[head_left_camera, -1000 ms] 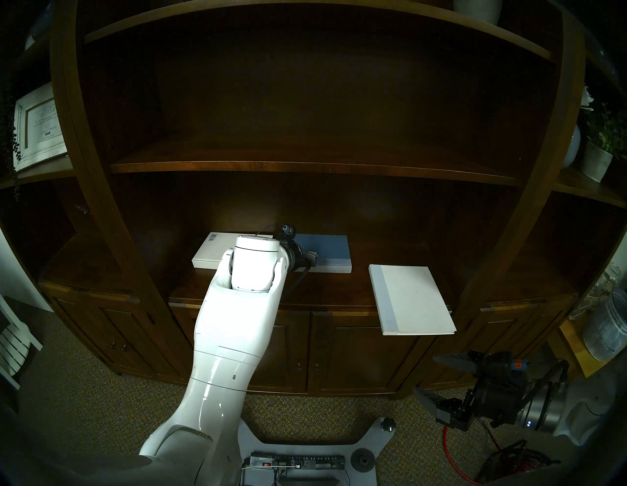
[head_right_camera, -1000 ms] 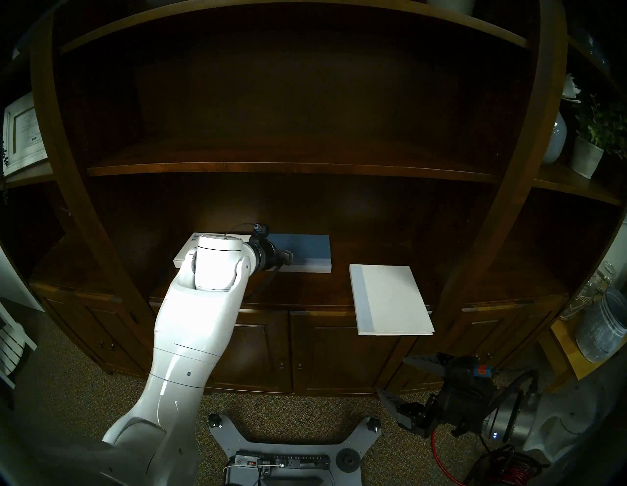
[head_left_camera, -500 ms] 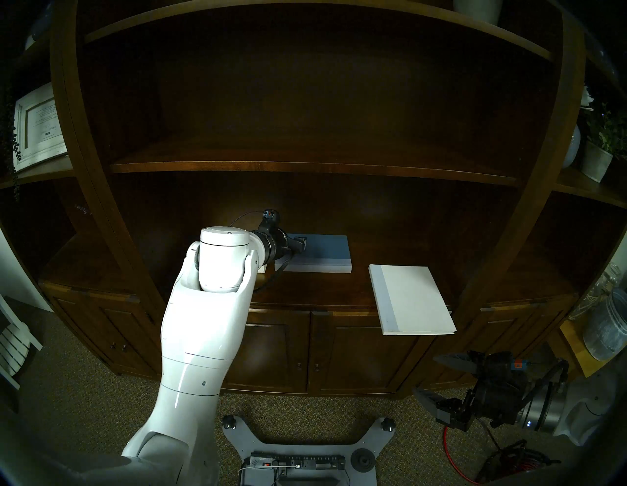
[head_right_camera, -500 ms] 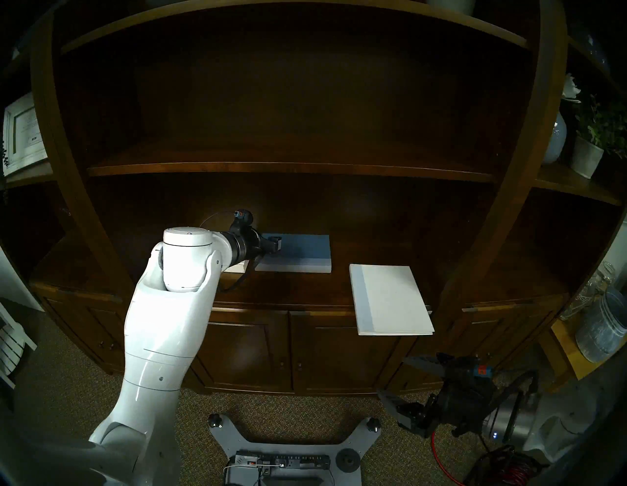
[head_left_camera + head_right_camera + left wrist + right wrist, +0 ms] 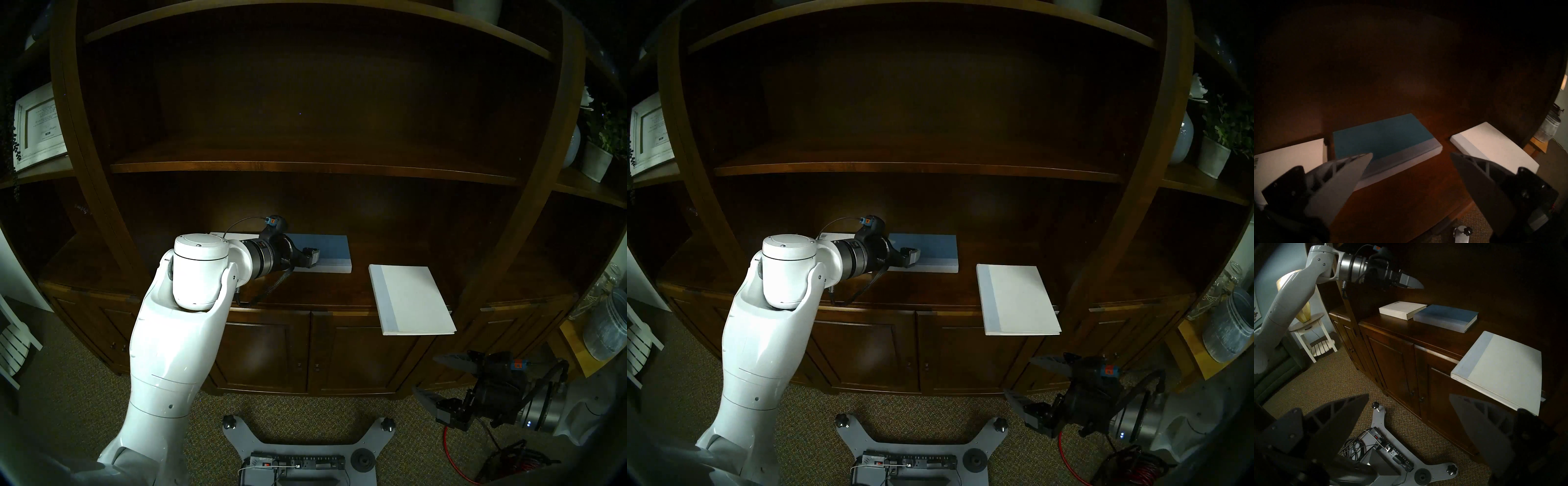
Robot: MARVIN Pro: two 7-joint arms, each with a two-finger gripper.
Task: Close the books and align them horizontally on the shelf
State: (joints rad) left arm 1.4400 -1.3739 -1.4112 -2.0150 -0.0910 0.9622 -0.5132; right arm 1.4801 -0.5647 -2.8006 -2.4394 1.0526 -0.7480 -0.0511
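Three closed books lie flat on the shelf [image 5: 322, 292]. The blue book [image 5: 325, 251] with its pale grey spine strip lies in the middle, long side across. A white book with a barcode [image 5: 1288, 156] lies left of it, mostly hidden behind my left arm in the head views. The white book with a grey-blue spine strip [image 5: 412, 298] lies to the right, turned lengthwise and overhanging the shelf's front edge. My left gripper [image 5: 1411, 153] hovers open over the blue book's left front corner, holding nothing. My right gripper [image 5: 1409, 394] is open and empty, low in front of the cabinet doors.
A thinner upper board [image 5: 305, 166] spans above the shelf. A white-framed picture [image 5: 37, 125] stands at far left. A potted plant [image 5: 597, 159] and jars [image 5: 604, 332] are at right. The robot base with a power strip [image 5: 298, 465] sits on the carpet.
My left arm's elbow has swung left and down, pulling the wrist back. The gripper stays over the blue book's left end. The books and right arm have not moved.
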